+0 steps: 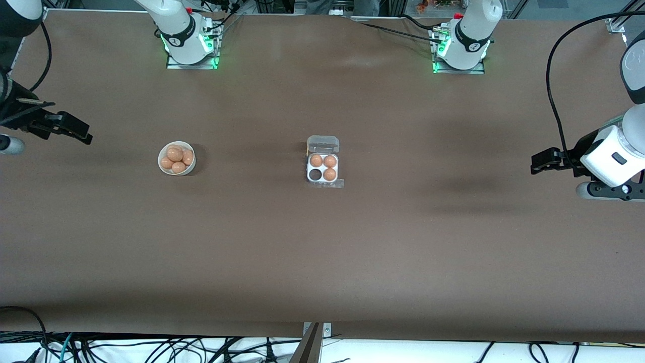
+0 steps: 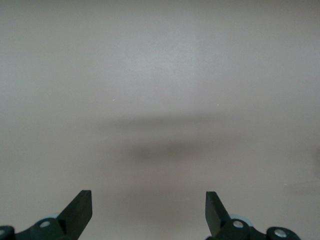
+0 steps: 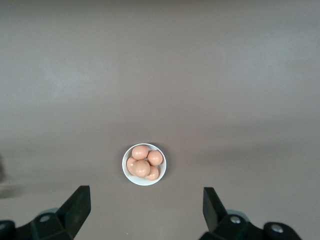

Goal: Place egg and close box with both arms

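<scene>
We see the box [image 1: 323, 166] lying near the middle of the brown desk [image 1: 322, 262], its clear lid folded back flat on the side toward the robots' bases. Three of its four round cells hold orange-brown eggs; the fourth cell, on the side nearer the front camera and toward the right arm's end, shows dark and unfilled. Toward the right arm's end of the desk, well apart from the box, stands a round white bowl [image 1: 163, 166] with a small heap of eggs [image 1: 177, 158] of the same look, five as far as we can count. We find the right claw [image 1: 75, 132] hanging in the air over bare desk at its own end, well apart from the bowl, and its wrist view [image 3: 146, 197] shows the two black fingers spread wide with nothing between them, the bowl [image 3: 127, 170] lying ahead of them. The left claw [image 1: 543, 162] hangs over bare desk at the left arm's end, well apart from the box, and its wrist view [image 2: 149, 197] likewise shows the fingers wide apart and holding nothing, with only plain desk under them.
</scene>
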{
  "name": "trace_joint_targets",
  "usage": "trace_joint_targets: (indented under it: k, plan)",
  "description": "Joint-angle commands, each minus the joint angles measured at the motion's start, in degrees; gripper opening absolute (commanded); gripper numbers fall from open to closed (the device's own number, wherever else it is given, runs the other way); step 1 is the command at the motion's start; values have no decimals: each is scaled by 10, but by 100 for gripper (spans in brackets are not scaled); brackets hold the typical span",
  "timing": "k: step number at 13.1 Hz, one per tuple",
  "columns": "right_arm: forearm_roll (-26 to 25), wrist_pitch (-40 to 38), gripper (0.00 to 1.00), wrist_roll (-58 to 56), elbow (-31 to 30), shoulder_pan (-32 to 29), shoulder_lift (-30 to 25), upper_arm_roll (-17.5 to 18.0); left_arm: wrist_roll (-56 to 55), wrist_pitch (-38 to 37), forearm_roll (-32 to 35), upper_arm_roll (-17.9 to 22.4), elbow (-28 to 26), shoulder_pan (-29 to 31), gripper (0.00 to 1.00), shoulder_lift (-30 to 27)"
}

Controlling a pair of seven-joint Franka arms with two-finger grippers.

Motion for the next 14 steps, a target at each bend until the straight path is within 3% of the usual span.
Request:
trace_joint_targets:
  k: [1, 4, 10, 14]
  plan:
    - [0, 0, 100, -7, -4, 21, 40, 0, 14, -7, -15, 3, 15, 2, 100, 6]
    - [6, 38, 100, -6, -37, 40, 77, 1, 14, -7, -15, 3, 15, 2, 100, 6]
    - [6, 323, 100, -1, -300, 40, 33, 10, 14, -7, -15, 3, 15, 3, 100, 6]
    - [6, 406, 100, 0, -396, 40, 1, 29, 14, -7, -15, 3, 15, 2, 100, 6]
